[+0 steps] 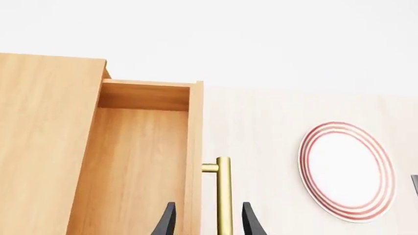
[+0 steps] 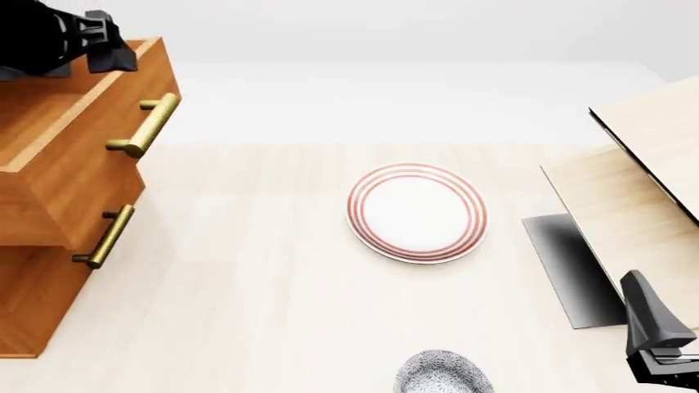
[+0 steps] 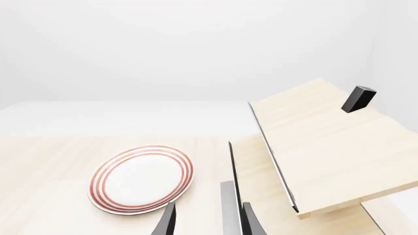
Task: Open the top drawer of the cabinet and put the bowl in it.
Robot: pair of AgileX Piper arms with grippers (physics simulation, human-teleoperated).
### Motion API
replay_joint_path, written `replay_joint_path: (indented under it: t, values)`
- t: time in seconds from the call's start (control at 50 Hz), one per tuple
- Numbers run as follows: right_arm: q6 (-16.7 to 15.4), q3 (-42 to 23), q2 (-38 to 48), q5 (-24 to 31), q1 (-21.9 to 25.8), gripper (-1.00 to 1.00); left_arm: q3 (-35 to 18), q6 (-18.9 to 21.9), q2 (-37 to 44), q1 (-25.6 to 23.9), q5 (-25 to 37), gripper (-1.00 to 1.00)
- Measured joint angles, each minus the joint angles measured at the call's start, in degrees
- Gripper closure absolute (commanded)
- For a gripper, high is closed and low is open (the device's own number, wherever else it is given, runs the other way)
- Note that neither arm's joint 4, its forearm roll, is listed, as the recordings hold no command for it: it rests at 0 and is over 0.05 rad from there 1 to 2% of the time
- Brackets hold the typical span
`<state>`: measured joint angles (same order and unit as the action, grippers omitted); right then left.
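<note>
Fingers [image 1: 169, 220] of the left gripper [image 1: 207, 220] are at the top edge of the pulled-out top drawer's [image 1: 140, 161] front panel, spread.

Not a real room, just a bare sim tabletop scene: pale wood table [image 2: 273, 286] against a blank white backdrop. Vaguely homey props though, with a wooden cabinet [image 2: 44, 213] at 9 o'clock and a red-ringed plate [image 2: 417, 211] dead centre.
</note>
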<state>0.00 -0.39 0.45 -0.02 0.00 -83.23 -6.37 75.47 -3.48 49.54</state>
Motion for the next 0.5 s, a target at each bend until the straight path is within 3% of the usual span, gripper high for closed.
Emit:
replay_joint_path:
  t: [0.5]
  values:
    - [0.0, 0.0, 0.0, 0.0, 0.0, -1.0, 2.8, -0.3, 0.9, 0.0, -2.2, -1.0]
